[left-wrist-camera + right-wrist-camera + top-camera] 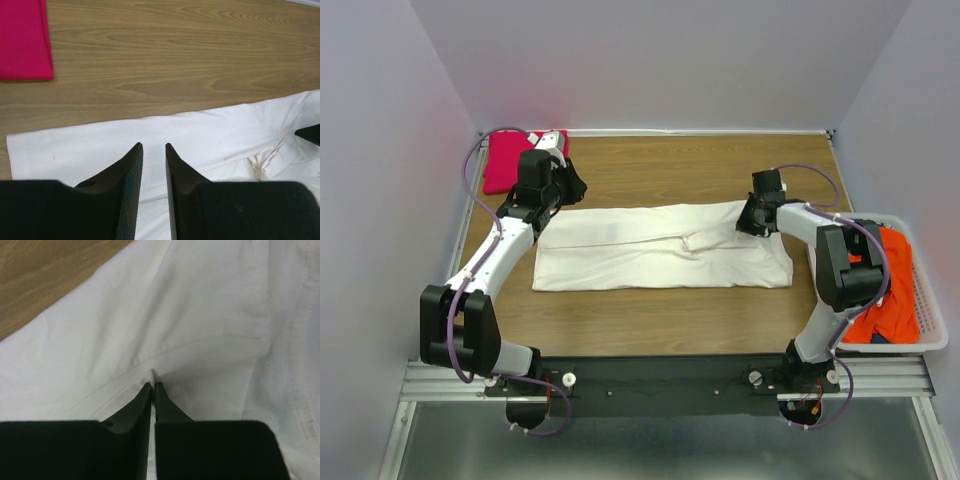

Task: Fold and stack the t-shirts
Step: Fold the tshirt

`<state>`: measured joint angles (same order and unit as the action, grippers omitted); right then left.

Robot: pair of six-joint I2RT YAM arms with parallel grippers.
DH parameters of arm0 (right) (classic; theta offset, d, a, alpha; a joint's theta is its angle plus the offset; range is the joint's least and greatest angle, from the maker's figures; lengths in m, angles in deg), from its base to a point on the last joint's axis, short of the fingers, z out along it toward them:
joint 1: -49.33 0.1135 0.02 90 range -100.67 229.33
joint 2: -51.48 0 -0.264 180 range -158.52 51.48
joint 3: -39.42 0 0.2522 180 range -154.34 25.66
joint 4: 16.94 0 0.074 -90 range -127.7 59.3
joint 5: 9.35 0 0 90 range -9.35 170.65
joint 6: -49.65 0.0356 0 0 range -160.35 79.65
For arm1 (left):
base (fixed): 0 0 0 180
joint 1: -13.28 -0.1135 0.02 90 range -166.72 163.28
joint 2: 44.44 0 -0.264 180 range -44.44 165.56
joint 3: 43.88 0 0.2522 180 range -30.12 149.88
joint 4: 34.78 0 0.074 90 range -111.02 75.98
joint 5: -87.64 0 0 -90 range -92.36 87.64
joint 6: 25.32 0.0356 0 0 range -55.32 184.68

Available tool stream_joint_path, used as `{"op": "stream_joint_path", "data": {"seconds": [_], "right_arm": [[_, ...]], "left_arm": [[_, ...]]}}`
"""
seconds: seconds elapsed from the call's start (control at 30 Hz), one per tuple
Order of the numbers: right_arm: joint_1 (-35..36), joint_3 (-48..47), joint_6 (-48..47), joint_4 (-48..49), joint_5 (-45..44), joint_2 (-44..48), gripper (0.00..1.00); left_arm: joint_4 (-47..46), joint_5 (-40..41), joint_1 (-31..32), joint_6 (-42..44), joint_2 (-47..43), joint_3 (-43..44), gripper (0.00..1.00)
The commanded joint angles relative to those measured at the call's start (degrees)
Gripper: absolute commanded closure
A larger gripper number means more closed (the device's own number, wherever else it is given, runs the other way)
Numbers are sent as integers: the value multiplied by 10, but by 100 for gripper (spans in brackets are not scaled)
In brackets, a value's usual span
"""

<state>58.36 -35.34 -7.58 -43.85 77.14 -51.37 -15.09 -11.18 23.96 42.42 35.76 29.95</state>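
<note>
Cream shirt [200, 315] between right pincer [152, 386] tips

A robotics lab test cell is shown. A wood-grain desk [650, 325] is closed in on three sides by plain pale panels [670, 60]. Two cabled robot arms, the left arm [490, 255] and the right arm [840, 265], are bolted to an aluminium rail [430, 378] at its near edge. A cream-white t-shirt [660, 260] is spread between them, and a white plastic laundry basket [926, 300] is set at the right edge.
</note>
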Motion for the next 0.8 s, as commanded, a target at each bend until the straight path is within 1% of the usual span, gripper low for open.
{"op": "stream_joint_path", "data": {"seconds": [0.0, 0.23, 0.27, 0.43, 0.77], "right_arm": [[2, 26, -5, -12, 26, 21, 89], [2, 75, -3, -12, 34, 89, 90], [1, 86, -2, -12, 48, 97, 90], [2, 125, -1, -12, 61, 147, 90], [1, 186, 4, -11, 74, 200, 89]], "left_arm": [[0, -8, 5, 7, 5, -5, 68], [0, -8, 7, 7, 8, -4, 67], [0, -8, 7, 7, 9, -4, 68], [-1, -12, 9, 6, 12, -3, 67], [-1, -16, 12, 6, 18, -2, 67]]}}
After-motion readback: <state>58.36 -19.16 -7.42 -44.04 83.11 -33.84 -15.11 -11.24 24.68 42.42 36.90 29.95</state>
